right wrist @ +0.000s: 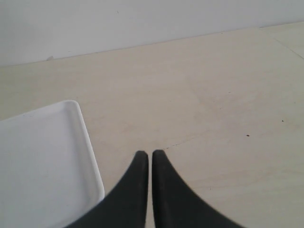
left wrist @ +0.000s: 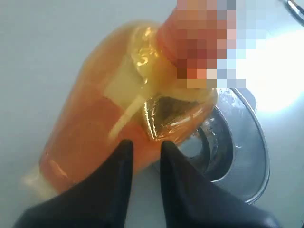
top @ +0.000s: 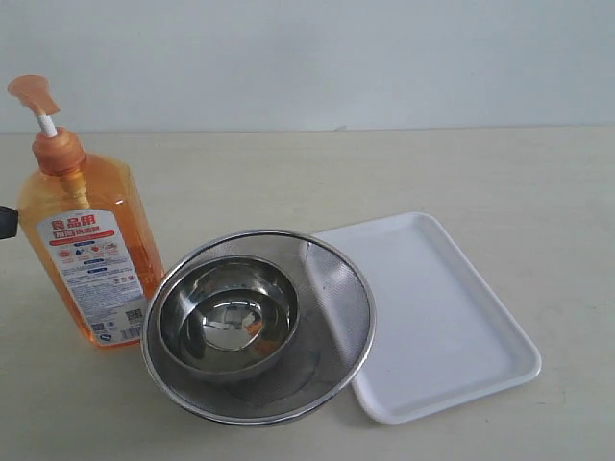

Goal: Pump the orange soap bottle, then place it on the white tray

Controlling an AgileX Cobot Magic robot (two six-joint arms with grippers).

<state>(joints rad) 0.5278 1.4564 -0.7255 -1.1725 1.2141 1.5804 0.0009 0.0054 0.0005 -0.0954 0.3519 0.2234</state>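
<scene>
Fingers of the left claw (left wrist: 145, 145) stood a narrow gap apart, tips near the side of the orange soap bottle (left wrist: 104, 109), not touching it. The right claw (right wrist: 150, 154) was closed above the tabletop (right wrist: 213, 118), just beside a corner of the white tray (right wrist: 42, 156). The bottle stood slightly tilted, off the tray, just beside a mesh strainer (top: 336, 288) holding a steel bowl (top: 226, 312); the strainer's rim hid part of the tray's edge.
</scene>
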